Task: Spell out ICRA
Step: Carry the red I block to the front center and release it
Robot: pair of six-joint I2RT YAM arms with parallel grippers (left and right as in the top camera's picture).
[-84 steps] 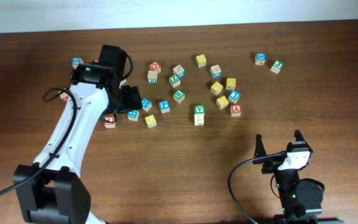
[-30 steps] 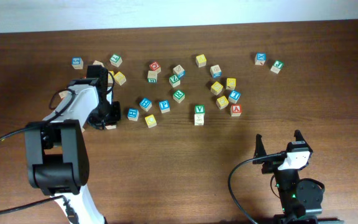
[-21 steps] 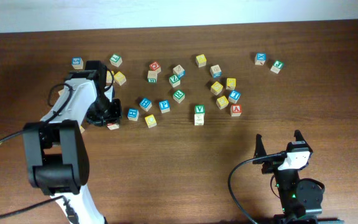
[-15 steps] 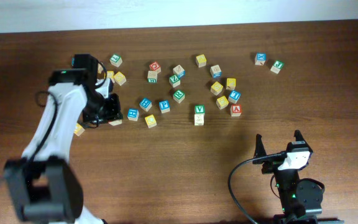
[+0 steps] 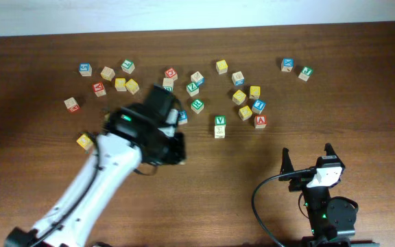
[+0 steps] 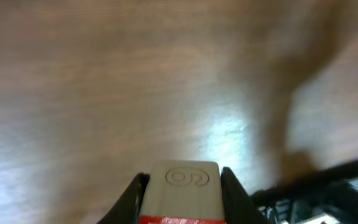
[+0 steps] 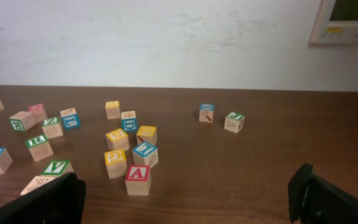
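The left gripper hangs over a bare stretch of the table, just in front of the scatter of cubes. Its jaws pinch a red-trimmed cube of pale, smooth wood. The left wrist view shows a round mark pressed into the cube's upper face and a red band along its lower edge. A dark finger sits flat against each side, and the letter cannot be read. Under it the brown tabletop is blurred, with long streaks of grain and a soft glare spot.

The right gripper hovers above the front right of the table, well apart from the cubes. Its two black fingers are spread wide with nothing between them.

The red A cube stands upright at the front of the right-hand cluster. It is just beside a yellow cube and a blue-lettered cube. The green R cube sits further left, upright, with square edges and bare wooden sides. The green V cube lies between the two, touching a plain wooden cube in front of it. The yellow C cannot be told among the yellow cubes. Behind the table rises a matte white wall.
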